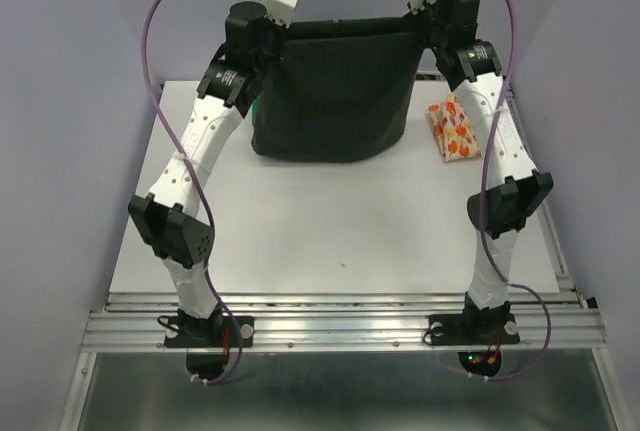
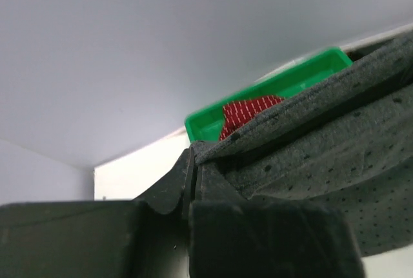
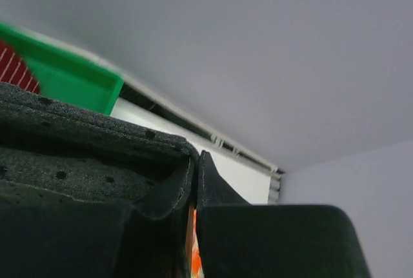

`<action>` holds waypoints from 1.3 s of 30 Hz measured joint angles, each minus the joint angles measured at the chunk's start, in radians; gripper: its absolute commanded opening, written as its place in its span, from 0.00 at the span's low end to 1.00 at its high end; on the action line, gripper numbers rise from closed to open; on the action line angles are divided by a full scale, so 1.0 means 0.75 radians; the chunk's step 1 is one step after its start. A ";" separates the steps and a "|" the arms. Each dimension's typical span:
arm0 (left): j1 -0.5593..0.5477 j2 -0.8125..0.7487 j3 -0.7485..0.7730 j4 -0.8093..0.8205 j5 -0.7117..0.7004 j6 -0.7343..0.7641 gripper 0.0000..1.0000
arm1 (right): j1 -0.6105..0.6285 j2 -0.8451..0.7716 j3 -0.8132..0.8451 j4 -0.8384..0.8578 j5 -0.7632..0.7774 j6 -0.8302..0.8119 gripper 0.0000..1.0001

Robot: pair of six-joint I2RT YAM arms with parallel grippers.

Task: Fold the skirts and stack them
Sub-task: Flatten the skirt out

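Left tool [image 2: 191,162] is clamped shut on one top corner of the charcoal-grey skirt [image 1: 335,91]; right tool [image 3: 195,162] is shut on the other. The skirt hangs spread between them over the far middle of the surface [image 1: 330,231], its hem apparently meeting it. The orange-and-white skirt [image 1: 455,131] lies in a small bundle just to the right. The dark red skirt [image 2: 248,111] sits in the green tray [image 2: 206,126] behind. I judge this the lift-and-spread step before folding. Next I lay it flat towards the near side, corners level and taut.
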 measured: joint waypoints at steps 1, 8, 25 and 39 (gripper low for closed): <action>0.008 0.035 0.053 0.005 -0.004 -0.003 0.00 | -0.001 0.052 0.079 0.043 0.028 -0.015 0.01; 0.055 0.221 0.370 0.173 -0.009 -0.024 0.00 | 0.002 0.113 0.161 0.388 0.101 -0.077 0.01; 0.054 -0.281 -0.513 0.378 0.148 0.008 0.00 | 0.011 -0.285 -0.593 0.550 0.011 -0.030 0.01; 0.054 -0.218 -0.132 0.420 0.139 -0.006 0.00 | 0.026 -0.126 -0.014 0.559 0.032 -0.047 0.01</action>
